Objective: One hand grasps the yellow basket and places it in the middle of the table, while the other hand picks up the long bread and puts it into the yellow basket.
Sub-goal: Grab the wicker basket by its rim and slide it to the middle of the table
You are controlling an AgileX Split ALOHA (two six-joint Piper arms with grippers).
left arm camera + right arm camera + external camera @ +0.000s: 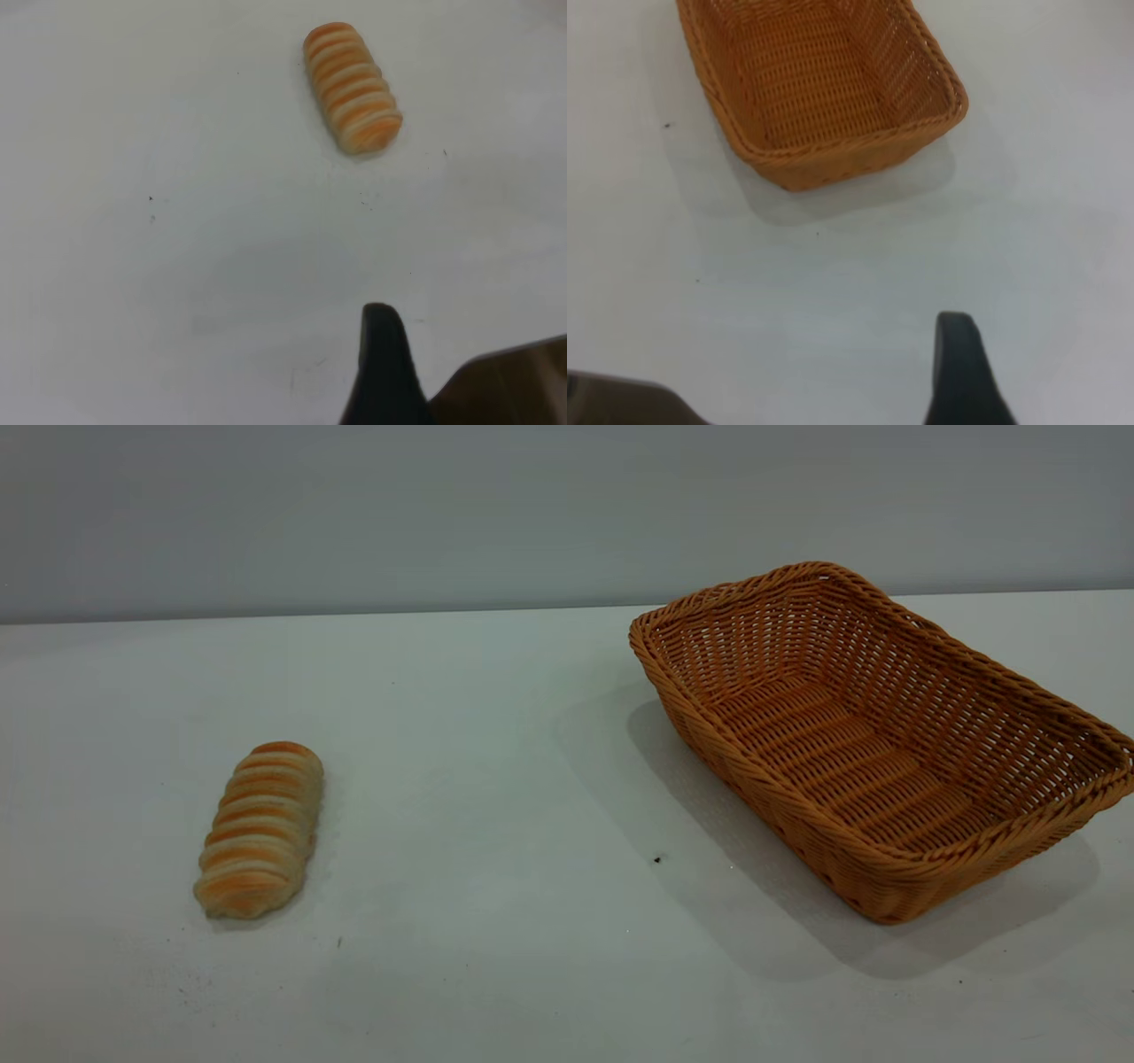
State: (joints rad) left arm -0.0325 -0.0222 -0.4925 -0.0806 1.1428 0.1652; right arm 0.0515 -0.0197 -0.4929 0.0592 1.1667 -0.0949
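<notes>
Exterior, progress: nothing done yet; yellow basket [877, 735] empty at the table's [496, 797] right, not yet in the middle; long bread [260, 829] lying well apart at near left.
Left wrist: left gripper [390, 372] above bare table, short of the bread; finger state impossible to tell.
Right wrist: right gripper [966, 372] near the basket, not touching; fingers open.

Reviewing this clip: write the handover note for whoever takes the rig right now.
Left gripper: above bare table, short of the long bread, holding nothing.
Right gripper: above bare table, short of the yellow basket, holding nothing.
Bread lies at the table's left side; the basket stands empty at the right, not in the middle.
Done: nothing.
Left: move the basket to the middle, then put the bread in it.
</notes>
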